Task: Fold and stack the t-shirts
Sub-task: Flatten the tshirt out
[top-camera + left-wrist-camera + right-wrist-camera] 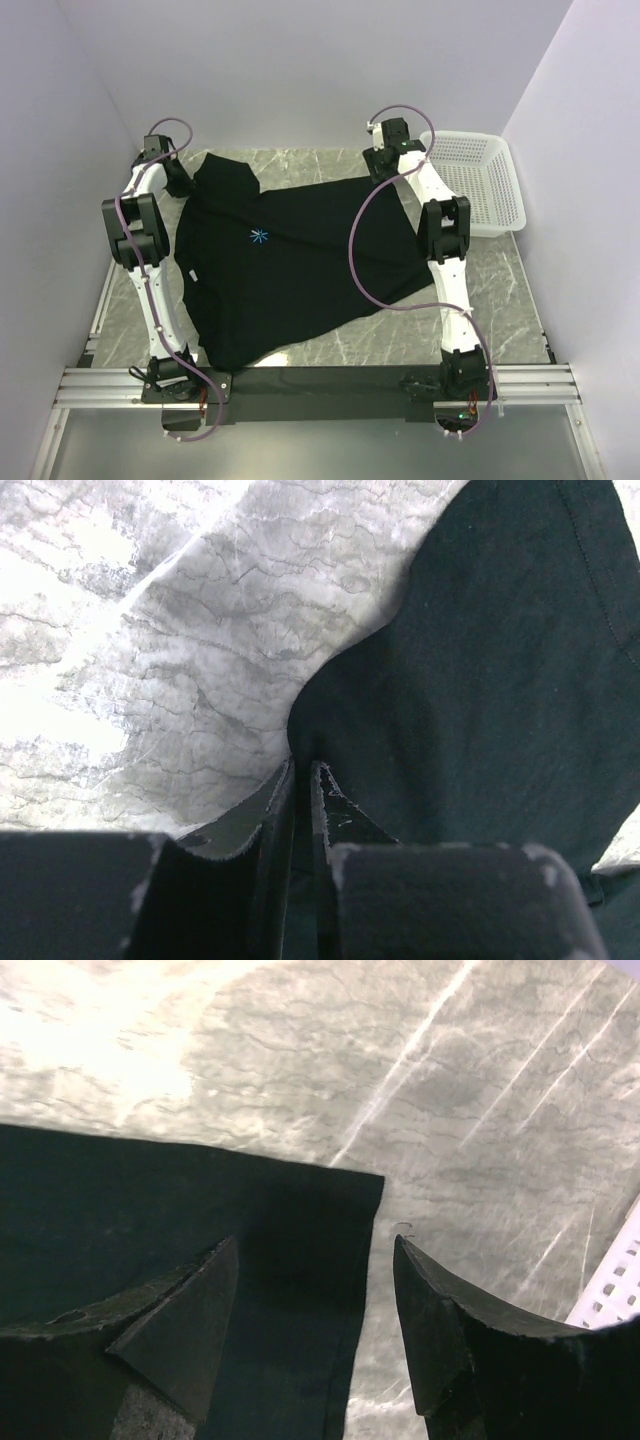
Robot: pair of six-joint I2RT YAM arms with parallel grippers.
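Top external view: the black t-shirt (290, 270) lies crooked across the marble table (500, 290), starburst logo (259, 237) up, one end reaching the near edge. Far right, the right tool (316, 1242) gapes wide over a cloth corner, gripping nothing. The left tool (302, 767) sits nearly closed at a curved edge; whether fabric is pinched in the slit cannot be told. A fold begun from this lie could come out skewed, or catch one layer only. Sleeves vanish into black folds, and the right arm covers part of the shirt.
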